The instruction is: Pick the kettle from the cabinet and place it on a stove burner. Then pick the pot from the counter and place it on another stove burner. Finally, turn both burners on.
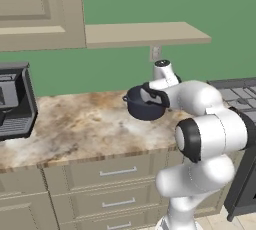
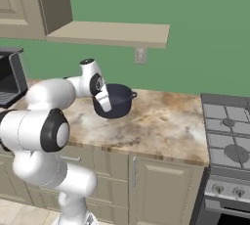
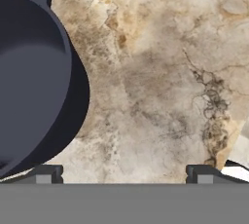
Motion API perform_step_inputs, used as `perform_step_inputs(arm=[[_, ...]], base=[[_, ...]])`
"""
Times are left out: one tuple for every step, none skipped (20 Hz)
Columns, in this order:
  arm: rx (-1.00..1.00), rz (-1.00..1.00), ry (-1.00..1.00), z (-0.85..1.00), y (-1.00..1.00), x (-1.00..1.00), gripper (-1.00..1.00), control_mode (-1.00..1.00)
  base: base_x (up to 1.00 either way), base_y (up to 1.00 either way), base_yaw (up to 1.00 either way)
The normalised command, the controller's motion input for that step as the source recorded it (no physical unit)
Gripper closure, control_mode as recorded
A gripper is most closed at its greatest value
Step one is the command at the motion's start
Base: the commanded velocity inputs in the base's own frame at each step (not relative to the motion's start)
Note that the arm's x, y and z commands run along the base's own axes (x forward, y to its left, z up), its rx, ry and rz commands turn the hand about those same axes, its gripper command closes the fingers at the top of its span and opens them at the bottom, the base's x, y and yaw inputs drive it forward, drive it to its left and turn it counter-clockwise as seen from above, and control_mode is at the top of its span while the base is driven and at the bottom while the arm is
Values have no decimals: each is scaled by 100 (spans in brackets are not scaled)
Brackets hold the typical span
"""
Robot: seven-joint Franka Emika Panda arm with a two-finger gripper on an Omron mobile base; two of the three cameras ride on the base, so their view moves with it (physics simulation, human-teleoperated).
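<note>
Pot (image 3: 34, 82) sits on the counter (image 1: 85, 129), dark navy, lidless, one loop handle toward the stove, one away from it. Gripper (image 3: 124, 172) hangs just beside and above it, pointing down, jaws wide apart with nothing between them. In the hand view the pot lies left of the fingertips (image 3: 46, 173), its rim passing near the left tip, bare marbled stone under the gap. From the right base view the gripper (image 2: 102, 97) is at the pot's (image 2: 117, 101) near-left rim; touching or not, can't tell. Stove (image 2: 227, 136) well off to the gripper's right. Shelf (image 2: 110, 33) up on the wall above the gripper, cabinet (image 1: 40, 9) beside it.
</note>
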Motion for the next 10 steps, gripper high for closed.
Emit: perform_step_inputs(arm=[[1, -2, 0, -13, 0, 14, -100, -100], [3, -1, 0, -12, 0, 9, -100, -100], [2, -1, 0, -14, 0, 10, -100, -100], [1, -2, 0, -17, 0, 13, -100, -100], [2, -1, 0, -17, 0, 14, -100, -100], [3, -1, 0, -17, 0, 16, -100, -100], [2, -2, 0, -18, 0, 19, -100, -100], [2, -2, 0, -19, 0, 20, -100, -100], [4, -1, 0, -18, 0, 19, -100, -100], [4, -1, 0, -17, 0, 19, -100, -100]], base=[[0, 0, 0], [0, 0, 0], [0, 0, 0], [0, 0, 0], [0, 0, 0], [0, 0, 0], [0, 0, 0], [0, 0, 0], [0, 0, 0], [0, 0, 0]])
